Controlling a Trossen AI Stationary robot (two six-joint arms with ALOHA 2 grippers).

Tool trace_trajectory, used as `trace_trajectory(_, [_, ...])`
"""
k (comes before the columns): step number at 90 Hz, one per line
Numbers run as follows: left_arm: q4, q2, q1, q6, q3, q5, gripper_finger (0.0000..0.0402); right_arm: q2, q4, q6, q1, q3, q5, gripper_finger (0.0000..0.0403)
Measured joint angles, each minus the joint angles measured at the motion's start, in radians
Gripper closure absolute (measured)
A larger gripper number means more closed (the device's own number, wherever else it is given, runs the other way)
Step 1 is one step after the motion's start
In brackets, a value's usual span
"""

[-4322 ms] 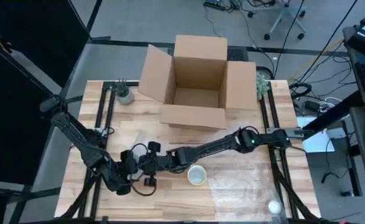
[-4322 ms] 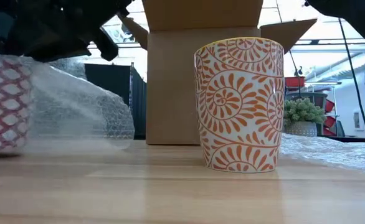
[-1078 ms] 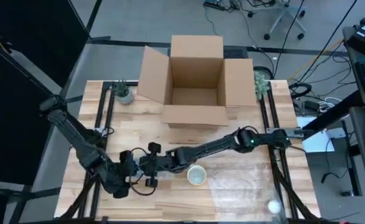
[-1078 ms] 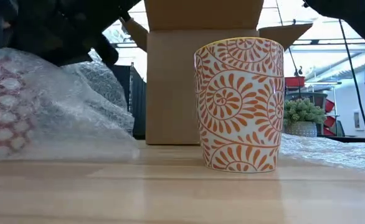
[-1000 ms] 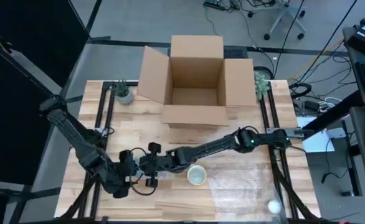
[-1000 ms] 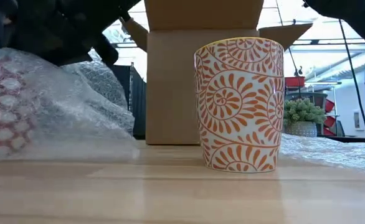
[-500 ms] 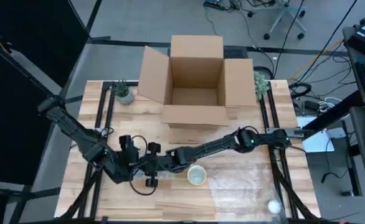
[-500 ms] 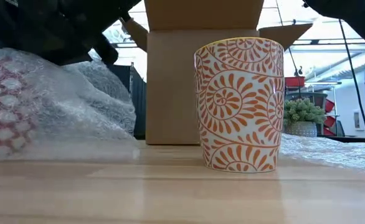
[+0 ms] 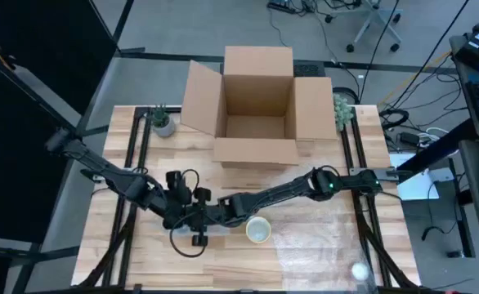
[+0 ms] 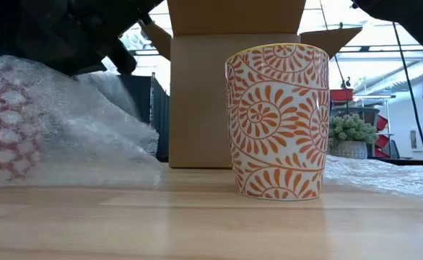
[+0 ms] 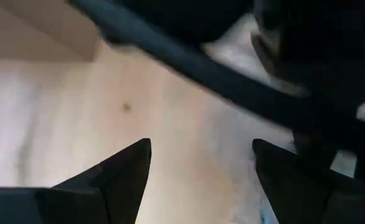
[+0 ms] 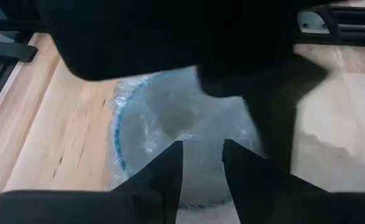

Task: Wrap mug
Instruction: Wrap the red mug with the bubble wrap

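Observation:
A mug with a red pattern lies bundled in bubble wrap point(image 10: 31, 123) at the table's left-middle; in the high view both grippers mostly hide it. My right gripper point(image 12: 202, 163) reaches in from the right, shut on the wrap over that bundle point(image 12: 182, 124). My left gripper point(image 11: 201, 158) hovers open just beyond it point(image 9: 184, 200), with only bare table between its fingers. A second mug, white with orange swirls point(image 9: 258, 231) point(image 10: 276, 121), stands upright on its base to the right of the grippers, untouched. My right gripper pinches bubble wrap point(image 12: 202, 149) between its two fingers, on the side of the wrapped bundle nearest it. It comes in low from the table's right. The bundle rests on the table; one layer or several, I cannot tell.
An open cardboard box point(image 9: 256, 106) stands at the far middle, with small plants point(image 9: 162, 121) point(image 9: 344, 110) on either side. A loose bubble-wrap sheet point(image 9: 329, 241) and a white ball point(image 9: 360, 269) lie at the near right. Bare wood lies at the near left.
My left gripper has gone from the near left of the bundle toward the far edge and the right, ending beside my right gripper. The bubble wrap has been drawn over the side of the red-patterned mug; the orange mug has stayed put.

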Motion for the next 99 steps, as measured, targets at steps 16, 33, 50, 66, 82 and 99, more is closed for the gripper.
trace_trajectory(16, [-0.017, -0.027, -0.072, -0.060, -0.001, 0.017, 0.0132, 0.000, 0.001, -0.005, 0.004, 0.000, -0.006, 0.0300])
trace_trajectory(33, [-0.023, -0.037, -0.104, -0.100, -0.003, 0.021, 0.0132, 0.000, -0.004, -0.004, 0.001, 0.000, -0.006, 0.0300])
trace_trajectory(50, [0.021, -0.037, -0.128, -0.128, -0.029, 0.009, 0.0132, 0.000, -0.010, -0.003, 0.002, 0.000, -0.002, 0.0300])
trace_trajectory(66, [0.031, -0.039, -0.149, -0.178, -0.030, 0.011, 0.0132, 0.001, -0.010, 0.000, 0.001, 0.000, 0.002, 0.0300])
trace_trajectory(82, [0.107, -0.011, -0.175, -0.232, -0.086, 0.004, 0.0132, 0.001, -0.002, 0.001, -0.001, 0.000, 0.008, 0.0300])
trace_trajectory(99, [0.231, 0.024, -0.181, -0.265, -0.153, -0.001, 0.0132, -0.012, -0.005, 0.000, 0.001, -0.001, 0.005, 0.0300])
